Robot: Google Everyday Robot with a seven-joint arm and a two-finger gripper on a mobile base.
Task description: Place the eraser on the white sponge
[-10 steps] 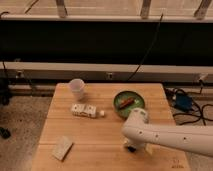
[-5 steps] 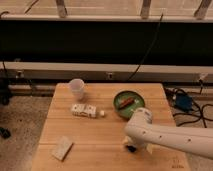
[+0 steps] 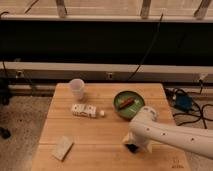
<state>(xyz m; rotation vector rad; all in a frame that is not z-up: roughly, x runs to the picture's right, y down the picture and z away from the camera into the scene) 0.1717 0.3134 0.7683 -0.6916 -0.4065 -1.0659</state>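
Observation:
The white sponge (image 3: 62,147) lies flat near the table's front left corner. My white arm reaches in from the right, and its end points down at the table's front middle. The gripper (image 3: 131,147) shows as pale fingers around a dark shape low over the wood under the arm's end, well to the right of the sponge. I cannot make out the black eraser apart from that dark shape; it is either hidden by the arm or at the gripper.
A green bowl (image 3: 120,111) holding a reddish-brown stick (image 3: 126,103) stands at the back right, just behind my arm. A white cup (image 3: 77,89) stands at the back left. A white boxed item (image 3: 83,110) lies mid-table on the wooden table (image 3: 100,135).
The arm's upper part has shifted slightly to the right. The gripper has stayed at almost the same spot, low over the table. The sponge and other things have not moved.

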